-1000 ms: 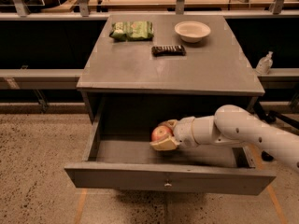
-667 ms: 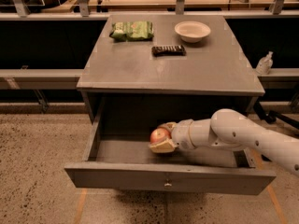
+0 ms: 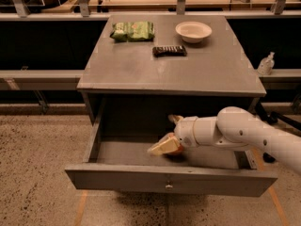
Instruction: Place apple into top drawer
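Top drawer (image 3: 117, 178) stands pulled out below the surface (image 3: 164, 72), interior exposed for a drop from above. Arm reaches in from the right. Gripper (image 3: 164, 134) sits low inside the drawer, near the floor, so the fruit has little room to roll. Fingers (image 3: 161, 148) look spread, gripping nothing. Apple (image 3: 176, 152): probably the reddish patch on the drawer floor, just under the lower finger. Judgement: release made. White bowl (image 3: 193, 31) sits untouched on top.

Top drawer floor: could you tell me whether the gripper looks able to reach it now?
Probably yes: the top drawer stands open and the gripper is inside it, low over its floor, nothing blocking.
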`<state>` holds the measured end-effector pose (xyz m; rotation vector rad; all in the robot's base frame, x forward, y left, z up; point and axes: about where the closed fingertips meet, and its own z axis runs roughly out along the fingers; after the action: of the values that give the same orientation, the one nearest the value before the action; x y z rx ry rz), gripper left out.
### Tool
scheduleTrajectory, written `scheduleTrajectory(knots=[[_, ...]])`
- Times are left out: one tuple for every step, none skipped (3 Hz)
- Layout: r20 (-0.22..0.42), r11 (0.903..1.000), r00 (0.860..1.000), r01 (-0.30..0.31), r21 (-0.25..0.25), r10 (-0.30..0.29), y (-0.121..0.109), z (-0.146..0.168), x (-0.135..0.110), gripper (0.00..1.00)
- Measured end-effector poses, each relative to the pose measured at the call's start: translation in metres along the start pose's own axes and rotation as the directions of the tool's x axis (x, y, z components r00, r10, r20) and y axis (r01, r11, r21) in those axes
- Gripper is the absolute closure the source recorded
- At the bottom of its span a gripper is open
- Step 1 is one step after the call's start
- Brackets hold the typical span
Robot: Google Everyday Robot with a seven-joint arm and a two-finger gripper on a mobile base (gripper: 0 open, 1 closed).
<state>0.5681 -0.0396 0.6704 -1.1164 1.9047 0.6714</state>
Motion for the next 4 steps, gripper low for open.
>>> scheduleTrajectory(knots=[[0.023, 0.9987, 0.999, -0.038, 0.033, 0.037, -0.005, -0.032, -0.031, 0.39], [0.05, 0.9943, 0.996, -0.074, 0.076, 0.07, -0.005, -0.075, -0.059, 0.62], [0.122, 0.9888, 0.991, -0.078, 0.127, 0.063, -0.005, -0.124, -0.106, 0.85], [0.196, 0.9643, 0.979, -0.007, 0.265, -0.047, -0.026, -0.177, -0.167, 1.0]])
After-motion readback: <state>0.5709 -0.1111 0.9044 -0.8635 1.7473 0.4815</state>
